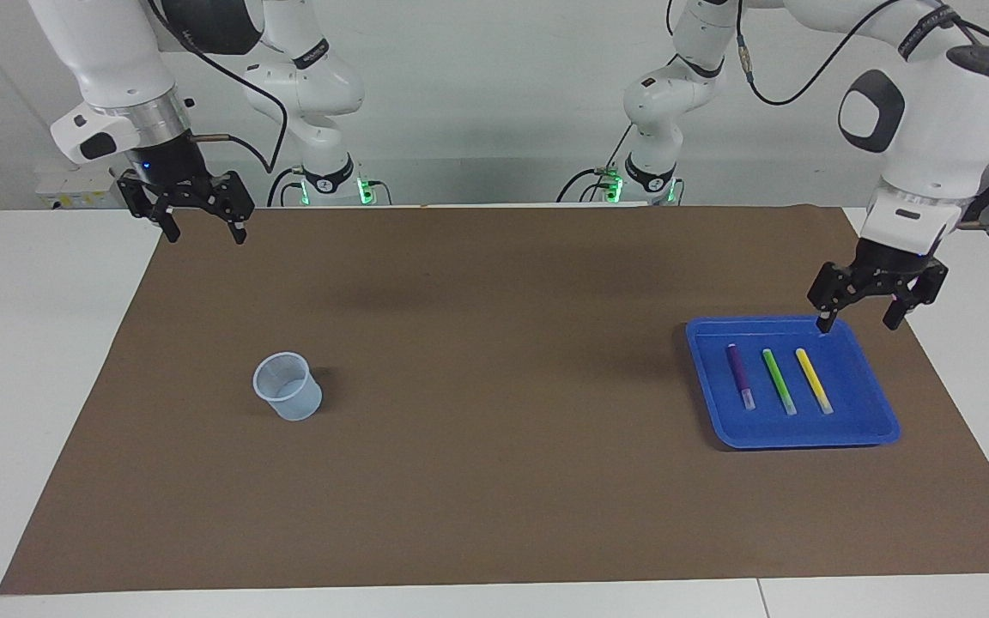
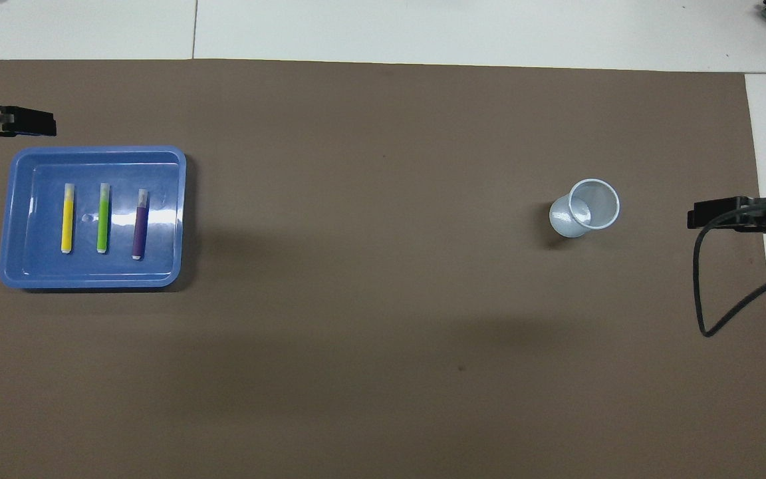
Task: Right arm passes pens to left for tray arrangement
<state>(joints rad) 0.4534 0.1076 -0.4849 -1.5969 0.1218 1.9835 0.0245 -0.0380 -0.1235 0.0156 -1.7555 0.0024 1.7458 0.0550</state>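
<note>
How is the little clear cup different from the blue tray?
The cup is small, see-through, tall and round; the tray is bright blue, shallow, roughly square and much wider. The cup is empty, while the tray holds three pens: purple, green and yellow, side by side. The cup stands toward the right arm's end, the tray toward the left arm's. Both rest on the brown mat.

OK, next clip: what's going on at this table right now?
Nothing is being held. The purple pen, green pen and yellow pen lie side by side, apart, in the blue tray at the left arm's end. The left claw hangs open in the air over the tray's rim farthest from the robot. The right claw waits, open and raised, over the brown mat at its own end. A clear plastic cup stands empty on the mat.
</note>
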